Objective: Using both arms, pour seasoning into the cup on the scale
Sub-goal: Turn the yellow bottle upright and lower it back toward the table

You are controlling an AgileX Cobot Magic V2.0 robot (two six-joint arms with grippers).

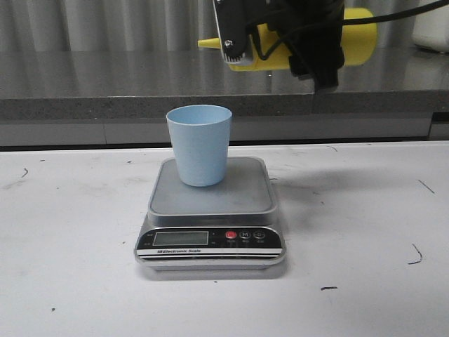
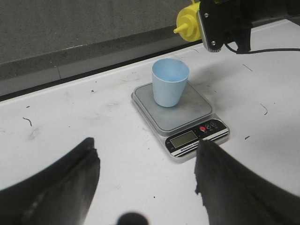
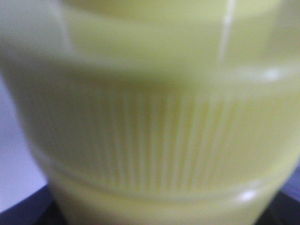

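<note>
Seasoning bottle (image 1: 358, 43) lies almost level at the upper right of the front view, clamped in the right gripper (image 1: 280, 35), its cone nozzle (image 1: 209, 43) pointing toward frame left, above and behind the cup (image 1: 200, 144). Seen close from the right wrist, only the blurred ribbed yellow collar (image 3: 150, 140) fills the frame. Pale blue cup stands upright on the grey platform of the scale (image 1: 210, 210) at centre frame; its inside looks empty. "Electronic Scale" is printed under the display (image 1: 180, 238), whose digits cannot be read; a red button (image 1: 231, 236) sits beside it. Left gripper (image 2: 140, 187), fingers spread wide and holding nothing, fills the lower edge of its own wrist view, well short of the scale on the white table (image 1: 70, 281)
</note>
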